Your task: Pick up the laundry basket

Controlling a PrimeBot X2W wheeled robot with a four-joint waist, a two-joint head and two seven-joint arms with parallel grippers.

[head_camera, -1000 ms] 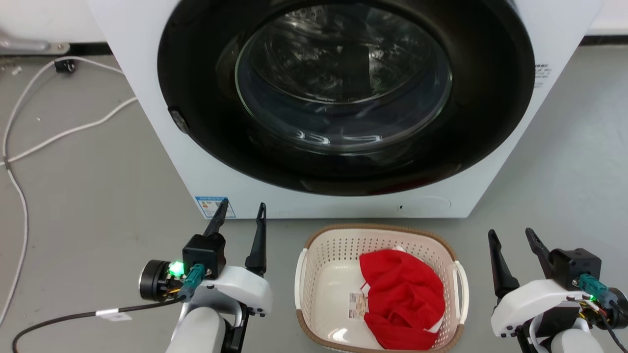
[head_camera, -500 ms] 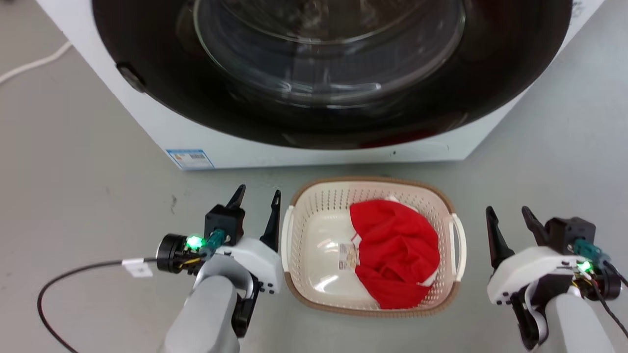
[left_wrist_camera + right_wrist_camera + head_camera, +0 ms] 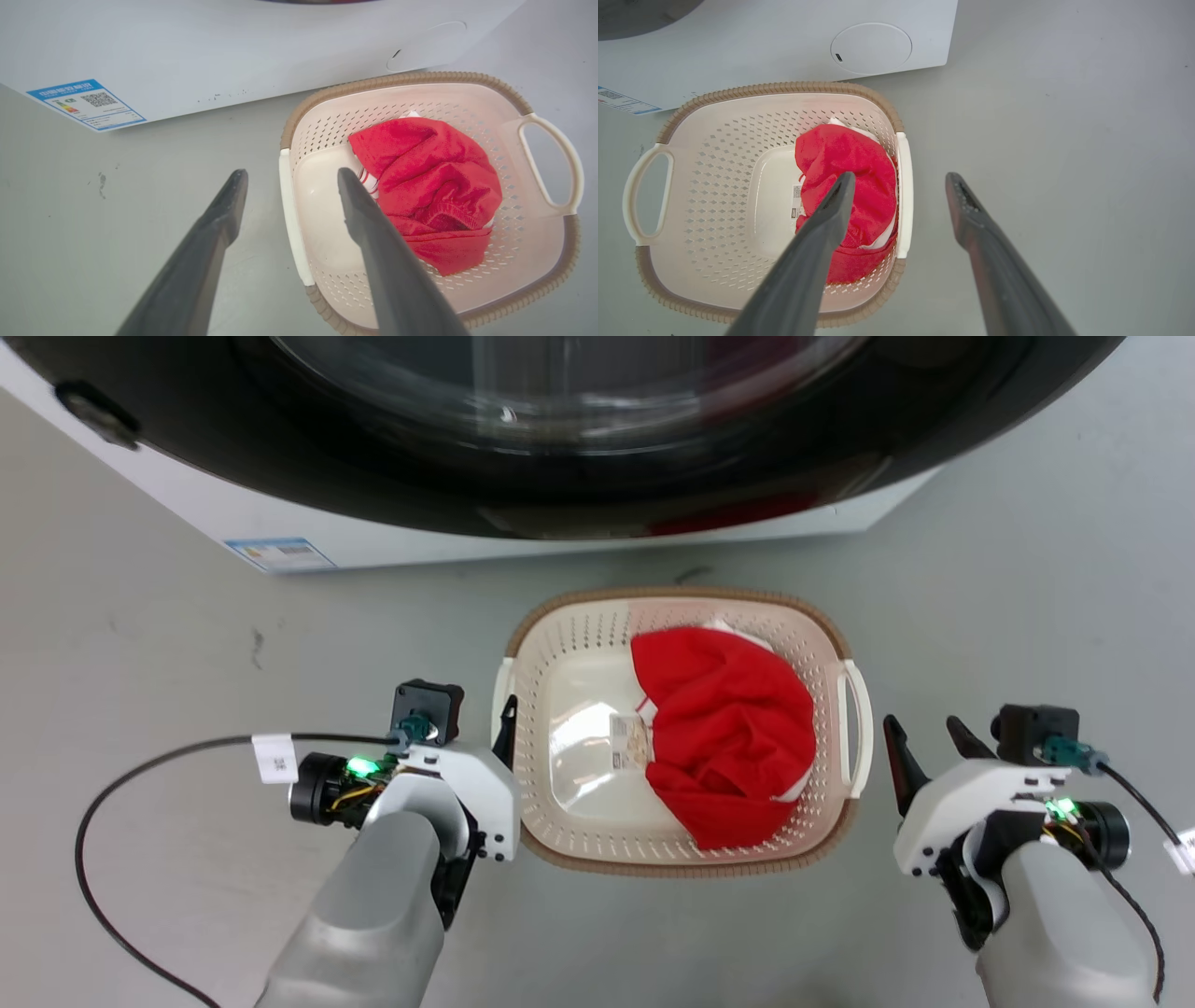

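The laundry basket (image 3: 672,870) is cream perforated plastic with a brown rim, and it stands on the grey floor before the washing machine. A red cloth (image 3: 728,737) lies inside it. My left gripper (image 3: 471,709) is open beside the basket's left handle (image 3: 504,686). In the left wrist view the left gripper (image 3: 290,173) has one finger on each side of that handle (image 3: 292,224), above it. My right gripper (image 3: 922,723) is open just right of the right handle (image 3: 859,728). In the right wrist view the right gripper (image 3: 900,177) straddles that handle (image 3: 904,196) from above. Nothing is held.
The washing machine (image 3: 560,537) rises right behind the basket, its dark round door (image 3: 579,420) shut. A black cable (image 3: 112,803) loops over the floor to the left of my left arm. Bare floor lies on both sides of the basket.
The head camera has tipped down, so the machine slid up the picture. Both grippers came in toward the basket's handles, the left one right up beside its handle.
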